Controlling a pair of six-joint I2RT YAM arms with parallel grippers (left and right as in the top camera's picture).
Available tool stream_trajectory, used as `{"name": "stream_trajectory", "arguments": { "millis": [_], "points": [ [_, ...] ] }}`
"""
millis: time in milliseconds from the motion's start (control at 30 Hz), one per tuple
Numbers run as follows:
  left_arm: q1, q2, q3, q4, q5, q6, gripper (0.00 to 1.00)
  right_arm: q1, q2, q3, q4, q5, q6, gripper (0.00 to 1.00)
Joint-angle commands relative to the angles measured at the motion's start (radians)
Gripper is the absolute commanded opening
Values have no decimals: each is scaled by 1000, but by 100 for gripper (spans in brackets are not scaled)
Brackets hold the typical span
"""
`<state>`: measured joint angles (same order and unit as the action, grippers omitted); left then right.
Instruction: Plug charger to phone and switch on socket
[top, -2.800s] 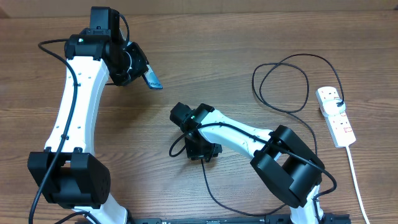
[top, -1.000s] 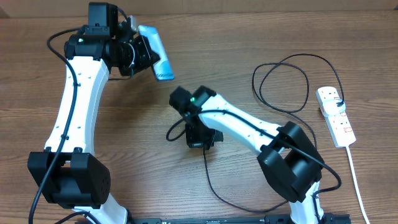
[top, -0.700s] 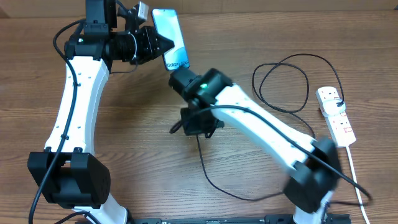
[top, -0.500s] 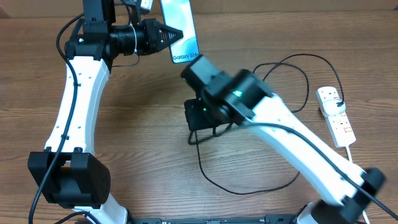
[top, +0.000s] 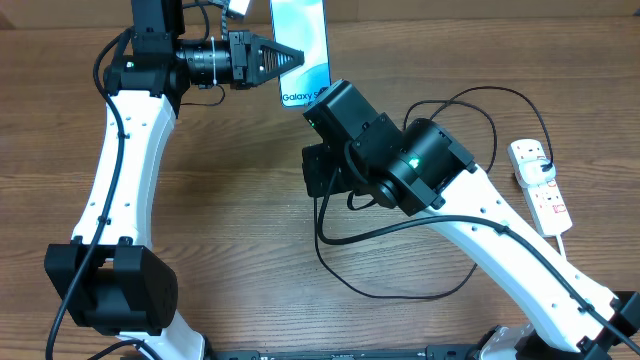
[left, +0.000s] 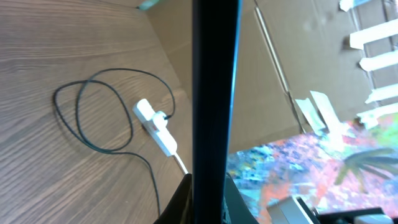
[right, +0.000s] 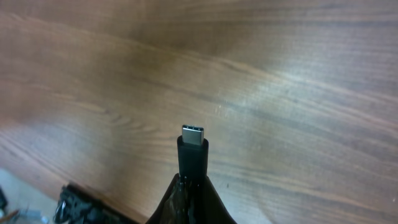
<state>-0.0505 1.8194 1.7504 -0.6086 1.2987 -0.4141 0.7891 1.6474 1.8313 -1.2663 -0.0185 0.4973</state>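
My left gripper (top: 288, 57) is shut on the phone (top: 303, 45) and holds it raised at the back centre, its light blue screen facing up with dark lettering at the lower end. In the left wrist view the phone (left: 215, 93) is a dark edge-on bar between the jaws (left: 208, 200). My right gripper (top: 320, 175) sits just below the phone, shut on the charger's connector (right: 193, 152), whose metal tip points away from the fingers (right: 191, 202). The black charger cable (top: 318, 228) hangs from it and loops across the table to the socket (top: 540, 185), a white strip at the right.
The socket (left: 155, 127) and the cable loop (left: 93, 118) also show in the left wrist view, with cardboard and clutter beyond the table's far edge. The socket's thick white cord (top: 575, 290) runs toward the front right. The raised right arm (top: 420, 165) hides the table's middle.
Both arms rose. The left gripper lifted the phone from the left toward the back centre and turned its screen up. The right gripper carried the connector up and back toward the phone.
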Motion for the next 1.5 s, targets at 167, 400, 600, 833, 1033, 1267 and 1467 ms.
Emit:
{"name": "stream_trajectory", "arguments": {
  "millis": [167,400,600,833,1033,1267,1467],
  "points": [
    [-8,-22,25,5,87,51,4,-26,-15,24,28,40,-13,4],
    [-33,-22,25,-32,57,100,4,-26,-15,58,32,35,-57,4],
    [-56,-22,25,-50,29,121,4,-26,-15,62,32,54,-62,4],
    [-63,-22,25,-67,34,122,4,-26,-15,62,23,91,-84,4],
    [-61,-22,25,-68,45,123,4,-26,-15,62,13,132,-84,4],
    [-61,-22,25,-68,73,122,4,-26,-15,62,16,129,-83,4],
    [-61,-22,25,-68,82,122,4,-26,-15,62,9,121,-83,4]
  ]
}}
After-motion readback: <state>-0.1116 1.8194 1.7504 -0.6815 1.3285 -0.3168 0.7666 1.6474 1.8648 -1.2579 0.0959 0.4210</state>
